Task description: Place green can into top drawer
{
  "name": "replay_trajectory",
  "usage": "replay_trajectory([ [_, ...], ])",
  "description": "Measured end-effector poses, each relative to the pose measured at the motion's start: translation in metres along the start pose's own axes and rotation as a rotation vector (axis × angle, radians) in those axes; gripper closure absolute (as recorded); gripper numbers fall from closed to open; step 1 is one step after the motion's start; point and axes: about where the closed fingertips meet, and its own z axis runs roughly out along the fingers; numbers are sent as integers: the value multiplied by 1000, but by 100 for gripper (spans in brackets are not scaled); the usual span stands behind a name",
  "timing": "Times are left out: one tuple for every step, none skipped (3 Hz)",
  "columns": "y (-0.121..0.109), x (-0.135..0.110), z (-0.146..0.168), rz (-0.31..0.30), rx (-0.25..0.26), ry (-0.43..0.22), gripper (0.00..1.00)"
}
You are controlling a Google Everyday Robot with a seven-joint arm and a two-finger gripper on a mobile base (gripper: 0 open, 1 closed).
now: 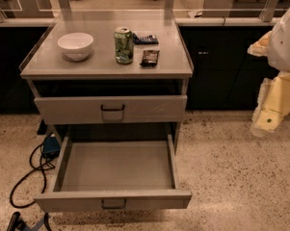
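Note:
The green can (124, 45) stands upright on the grey cabinet top (101, 69), right of a white bowl (75, 45). The top drawer (67, 110) sits below the top and is pulled out only slightly, with a dark gap above its front and a small dark handle (112, 108) at its centre. Part of my arm (279, 81), white and cream, shows at the right edge, well away from the can. My gripper is in view.
Two dark snack packets (150, 57) (145, 38) lie right of the can. The lower drawer (115, 165) is pulled far out, with nothing in it. A black cable and a blue box (50, 146) lie on the speckled floor at left. Dark counters stand behind.

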Motion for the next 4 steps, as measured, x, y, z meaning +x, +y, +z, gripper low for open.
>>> replay_trajectory([
  [0,0,0,0,0,0,0],
  [-10,6,5,10,-4,-89,0],
  [-49,12,28,35,-21,-283,0],
  [-88,-6,65,42,-85,-505,0],
])
